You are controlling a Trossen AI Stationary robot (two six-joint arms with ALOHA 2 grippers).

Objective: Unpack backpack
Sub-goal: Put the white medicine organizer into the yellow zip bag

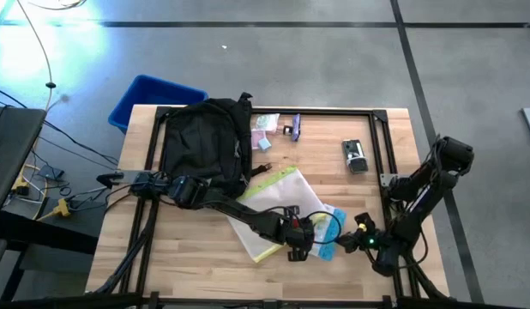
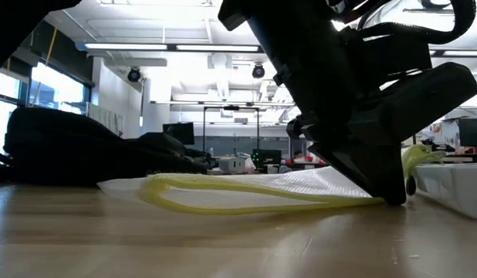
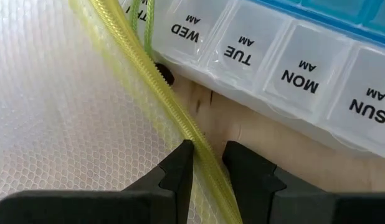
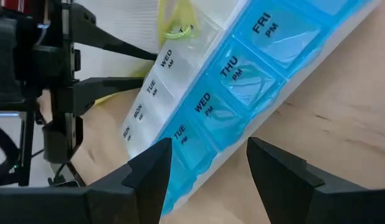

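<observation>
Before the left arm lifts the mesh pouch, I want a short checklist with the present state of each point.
1. Left end effector closed on the yellow edge of the mesh pouch: ok.
2. Pouch clear of the backpack: ok.
3. Pill organizer clear of the pouch: not ok, it lies against the edge.
4. Right end effector open, at the organizer's blue side: ok.
5. Pouch zipper shut: cannot tell.

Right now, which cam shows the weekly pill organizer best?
Right wrist view: the pill organizer fills the frame, with clear AM and blue PM lids readable. Left wrist shows only its AM row. High view shows a small blue patch by the mesh pouch. Low view shows only a white edge.
</observation>
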